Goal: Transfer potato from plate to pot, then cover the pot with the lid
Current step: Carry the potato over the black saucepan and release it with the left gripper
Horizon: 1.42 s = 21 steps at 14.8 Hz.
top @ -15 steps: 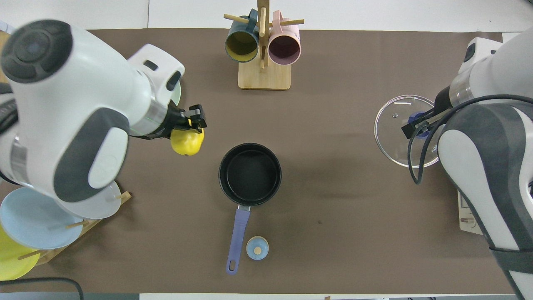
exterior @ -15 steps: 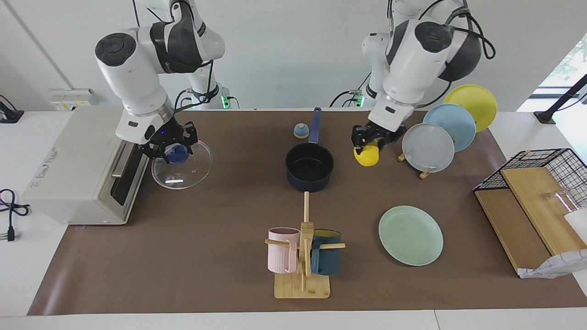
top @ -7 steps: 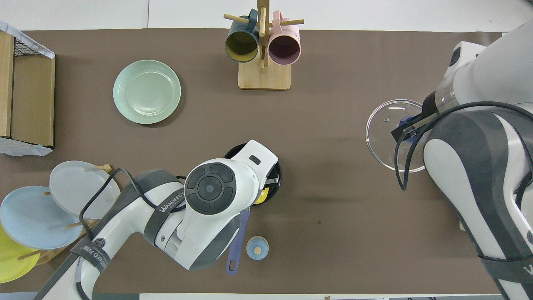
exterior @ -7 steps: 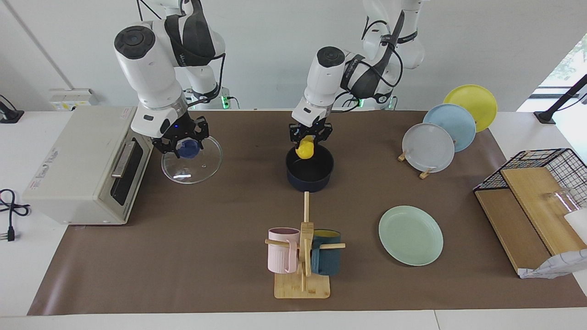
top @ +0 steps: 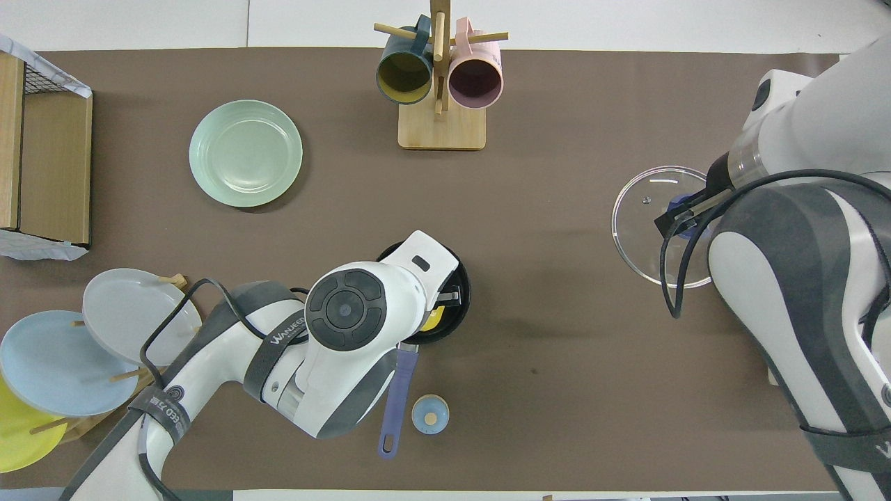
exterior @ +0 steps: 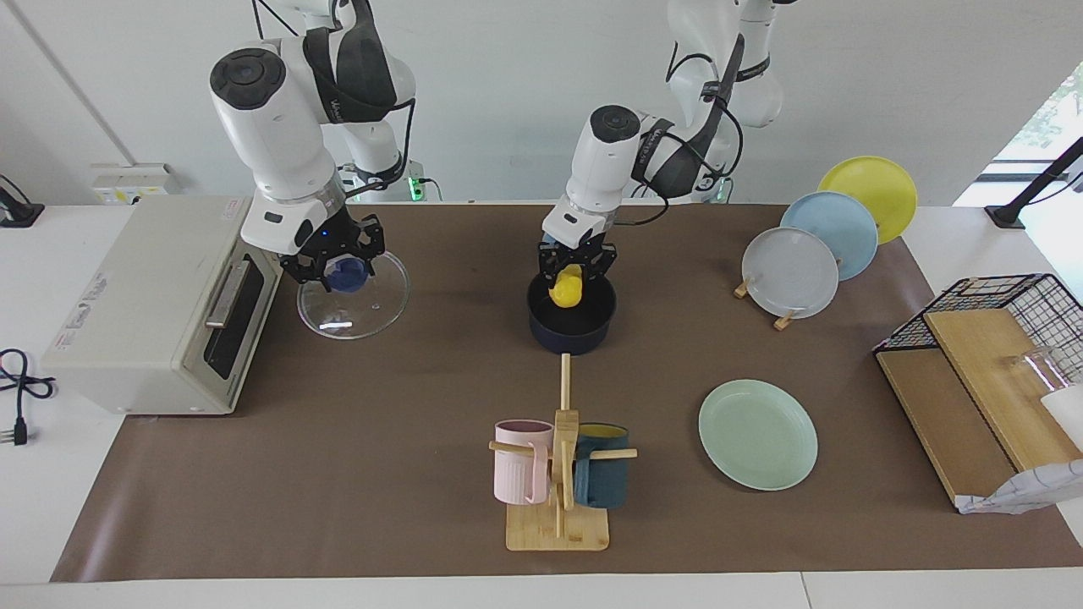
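One lid (exterior: 353,298), raised toward the right arm's end from the pot, its knob pinched by the right end effector (exterior: 332,272); one potato (exterior: 566,288) pinched by the left end effector (exterior: 576,264) over the one pot (exterior: 572,317); one empty mint plate (exterior: 757,434) farther from the robots than the pot.

Legible lettering: "WANJEED", white on the dark band of the left arm (top: 278,337); toaster oven (exterior: 144,304) label unreadable.
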Tool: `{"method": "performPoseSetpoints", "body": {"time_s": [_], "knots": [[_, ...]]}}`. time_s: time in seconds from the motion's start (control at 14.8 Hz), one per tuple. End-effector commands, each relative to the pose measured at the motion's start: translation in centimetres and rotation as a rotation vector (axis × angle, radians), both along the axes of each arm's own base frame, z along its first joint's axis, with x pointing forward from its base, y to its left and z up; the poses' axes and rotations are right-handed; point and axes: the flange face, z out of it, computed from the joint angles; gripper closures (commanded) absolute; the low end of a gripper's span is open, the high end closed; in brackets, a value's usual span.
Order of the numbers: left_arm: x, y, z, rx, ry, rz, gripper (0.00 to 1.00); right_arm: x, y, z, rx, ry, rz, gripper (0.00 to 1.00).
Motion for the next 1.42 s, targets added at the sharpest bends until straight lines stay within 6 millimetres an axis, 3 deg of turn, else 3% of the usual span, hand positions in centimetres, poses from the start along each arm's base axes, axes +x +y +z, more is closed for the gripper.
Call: {"method": "performPoseSetpoints", "body": {"time_s": [0.0, 0.68, 1.02, 1.15, 1.22, 1.35], "knots": [[-0.3, 1.0, -2.6, -0.006, -0.047, -0.016, 1.00, -0.2, -0.1, 0.5, -0.014, -0.002, -0.014, 1.00], [-2.1, 0.9, -6.5, 0.005, -0.066, -0.025, 1.00, -0.3, -0.1, 0.5, -0.019, 0.011, -0.023, 1.00], [-2.8, 0.1, -7.5, 0.045, -0.083, -0.048, 1.00, -0.7, 0.5, 0.7, -0.014, 0.035, -0.016, 1.00], [-2.7, 0.0, -7.5, 0.058, -0.092, -0.067, 1.00, -0.8, -0.2, 0.5, -0.018, 0.051, -0.026, 1.00], [-2.7, 0.0, -7.5, 0.059, -0.091, -0.067, 0.93, -0.8, -0.4, 0.5, -0.018, 0.052, -0.030, 1.00], [-2.7, -0.1, -7.5, 0.063, -0.090, -0.071, 0.28, -0.8, -0.4, 0.6, -0.019, 0.050, -0.028, 1.00]]}}
